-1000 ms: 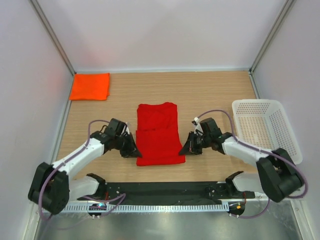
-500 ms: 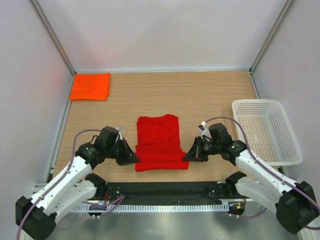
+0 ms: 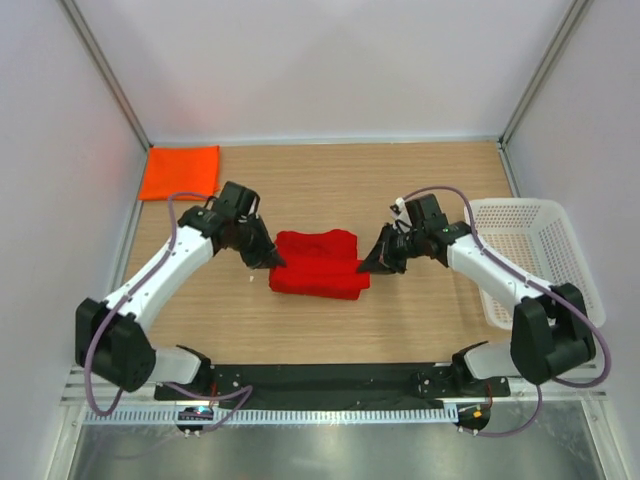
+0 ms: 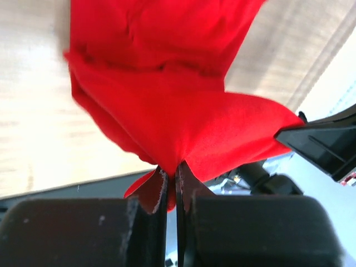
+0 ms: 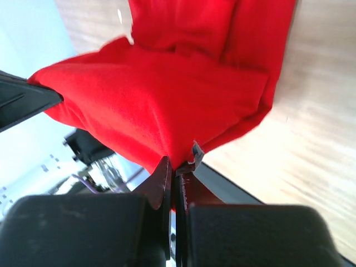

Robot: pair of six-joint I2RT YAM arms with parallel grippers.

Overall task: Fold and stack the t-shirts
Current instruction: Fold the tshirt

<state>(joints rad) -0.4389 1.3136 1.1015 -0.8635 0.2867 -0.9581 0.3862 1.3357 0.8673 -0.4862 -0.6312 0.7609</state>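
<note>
The red t-shirt [image 3: 318,262] lies mid-table, its near part lifted off the wood and doubled back over the far part. My left gripper [image 3: 274,262] is shut on the left corner of that lifted edge, red cloth [image 4: 183,122] pinched between its jaws. At the other side my right gripper [image 3: 366,266] is shut on the right corner, the cloth [image 5: 161,100] stretched between the two. The orange t-shirt [image 3: 180,172] rests folded flat in the far left corner, away from both arms.
A white mesh basket [image 3: 540,262] stands at the right edge, close beside the right arm. Grey walls enclose the wooden table [image 3: 420,190] on three sides. A black rail [image 3: 320,385] carrying the arm bases runs along the near edge.
Both grippers have lifted the shirt's near edge and carried it away from the bases, over the far half. The shirt now looks about half as long.
</note>
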